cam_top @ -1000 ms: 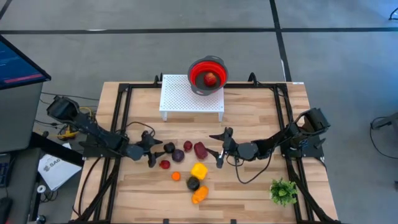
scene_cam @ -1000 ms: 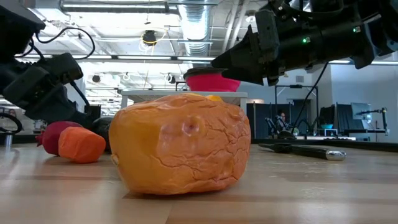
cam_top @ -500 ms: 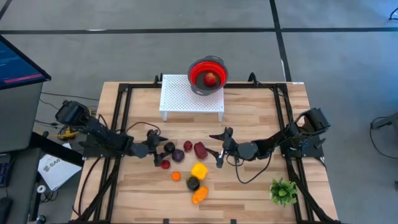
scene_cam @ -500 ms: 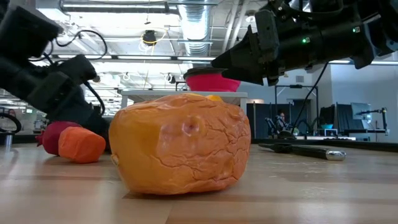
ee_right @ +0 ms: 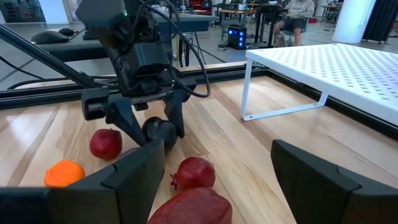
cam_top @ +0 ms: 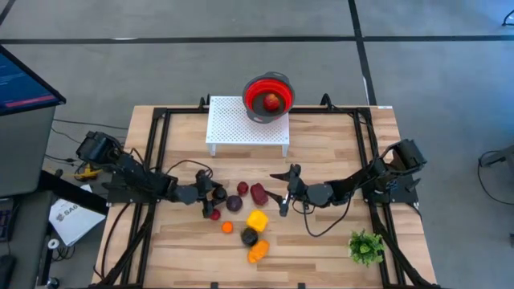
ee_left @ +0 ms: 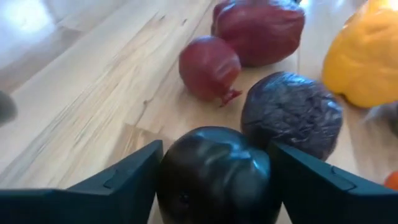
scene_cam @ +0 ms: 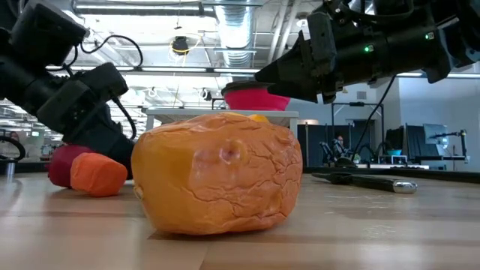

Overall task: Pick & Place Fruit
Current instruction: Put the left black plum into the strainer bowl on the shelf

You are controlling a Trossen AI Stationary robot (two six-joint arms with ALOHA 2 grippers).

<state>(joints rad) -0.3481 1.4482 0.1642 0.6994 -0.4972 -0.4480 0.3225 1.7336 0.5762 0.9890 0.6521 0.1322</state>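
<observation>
Several toy fruits lie mid-table in the high view: a blackish fruit [cam_top: 218, 190], a dark purple one [cam_top: 234, 203], two red ones [cam_top: 242, 188] [cam_top: 259, 193], a yellow one [cam_top: 257, 220] and others nearer. My left gripper [cam_top: 210, 193] is open and low at the table. In the left wrist view its fingers stand on either side of the blackish fruit [ee_left: 214, 177], which rests on the wood. My right gripper [cam_top: 281, 191] is open and hovers right of the cluster, touching nothing. My left gripper [ee_left: 216, 149] comes level from the table's left, and the blackish fruit fills the gap between its two fingers [ee_left: 127, 180]. I cannot tell whether the fingers touch it. The fruit sits on the table against the dark purple fruit [ee_left: 292, 115].
A red bowl [cam_top: 269, 95] holding a red fruit stands on a white perforated rack [cam_top: 241, 124] at the far edge. A green plant sprig [cam_top: 365, 246] lies near the right corner. A knife [scene_cam: 367, 181] lies on the wood. A black frame [cam_top: 157, 152] borders the table.
My left arm has reached toward the table's right, from left of the fruit cluster up to the blackish fruit, and its fingers now stand on either side of that fruit. My right arm has kept still.
</observation>
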